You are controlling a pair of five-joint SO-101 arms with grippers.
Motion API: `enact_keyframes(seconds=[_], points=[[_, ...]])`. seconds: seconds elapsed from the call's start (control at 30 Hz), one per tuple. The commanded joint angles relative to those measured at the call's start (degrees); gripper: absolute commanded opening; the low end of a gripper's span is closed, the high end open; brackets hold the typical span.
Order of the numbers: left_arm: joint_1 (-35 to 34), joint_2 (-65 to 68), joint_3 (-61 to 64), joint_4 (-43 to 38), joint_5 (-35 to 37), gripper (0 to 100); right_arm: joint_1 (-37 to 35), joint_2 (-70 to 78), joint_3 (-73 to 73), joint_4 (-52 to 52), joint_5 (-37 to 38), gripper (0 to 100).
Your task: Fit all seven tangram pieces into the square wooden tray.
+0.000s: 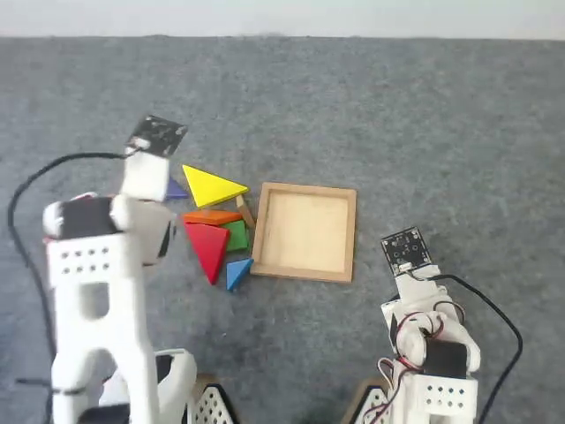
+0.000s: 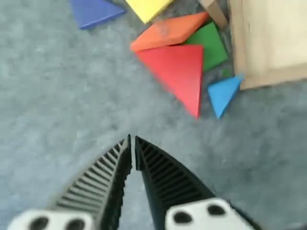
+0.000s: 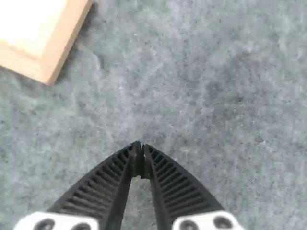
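Because the pieces [image 1: 207, 246] lie bunched and touching beside the empty tray [image 1: 261, 231] mid-table, on its side toward the table's left edge, grabbing one may shove its neighbours. The left jaws and right jaws are pressed together, holding nothing.

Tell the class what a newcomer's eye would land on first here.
The bright tangram pieces, led by the yellow triangle and red triangle, cluster on the grey carpet beside the square wooden tray. The left end effector hangs shut over the carpet near the red triangle.
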Motion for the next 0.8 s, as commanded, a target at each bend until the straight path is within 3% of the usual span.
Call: enact_keyframes(seconds=[0.0,0.2,0.43,0.57,0.77], points=[[3.0,2.5,1.5,-8.7,7.4,2,-0.4,-0.9,1.0,0.1,0.4,0.8],[6.2,10.0,7.0,-23.2,14.5,11,-0.4,-0.9,1.0,0.1,0.4,0.8],[9.9,23.6,8.6,-37.4,25.2,13,-0.4,-0.9,1.0,0.1,0.4,0.8],[9.1,27.6,8.0,-38.2,27.7,20,-0.4,-0.9,1.0,0.1,0.4,0.8],[8.4,28.3,8.0,-35.7,27.9,21,-0.4,-0.9,1.0,0.1,0.4,0.8]])
